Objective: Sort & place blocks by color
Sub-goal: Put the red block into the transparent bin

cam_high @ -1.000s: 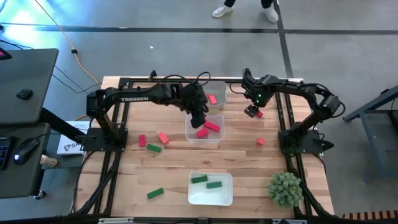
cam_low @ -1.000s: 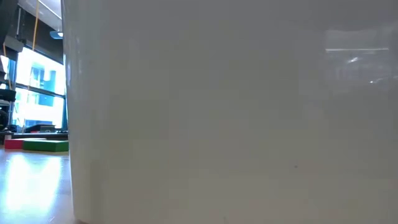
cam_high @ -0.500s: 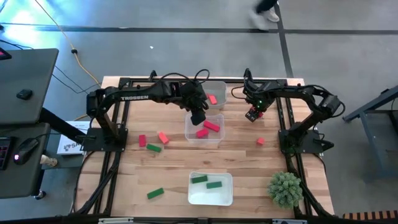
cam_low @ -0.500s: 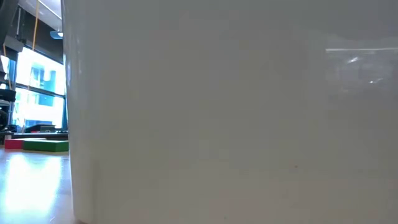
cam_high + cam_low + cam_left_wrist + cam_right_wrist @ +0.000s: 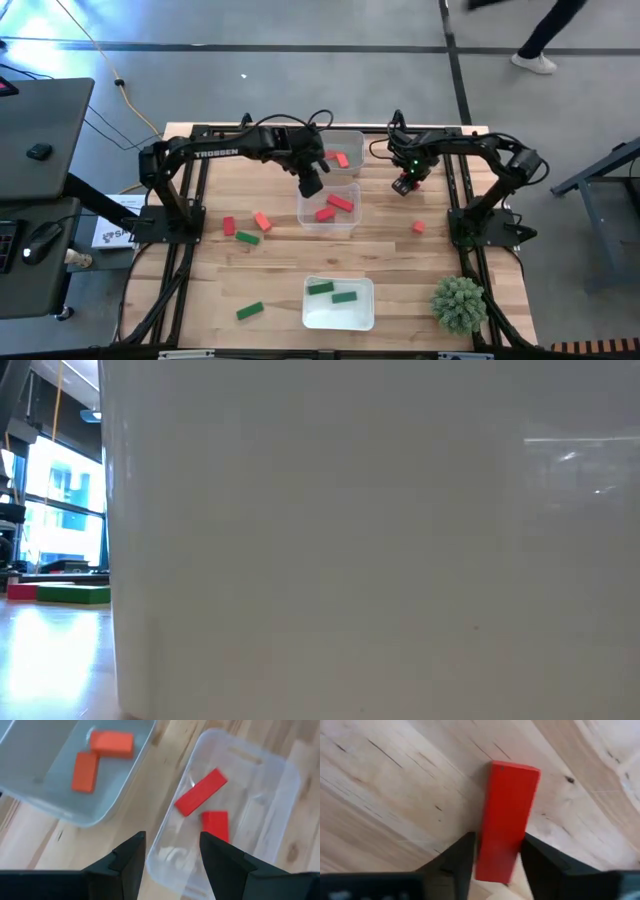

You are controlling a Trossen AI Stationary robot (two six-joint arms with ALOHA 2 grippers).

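Red, our right hand [image 5: 492, 857] grips a long wooden bar [image 5: 506, 820] near the clear tray [image 5: 352, 222]; off-centre, it may slip. Our left hand [image 5: 172, 852] hangs open.

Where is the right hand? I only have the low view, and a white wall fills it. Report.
Observer: The right hand is down on the far half of the table, right of the trays. It is shut on a red bar that lies flat on the wood.
Operator: Now the left hand.
Observer: The left hand is open and empty, above a corner of a clear tray.
Operator: Give me that tray's contents.
Observer: Two red blocks lie in it, nothing else.
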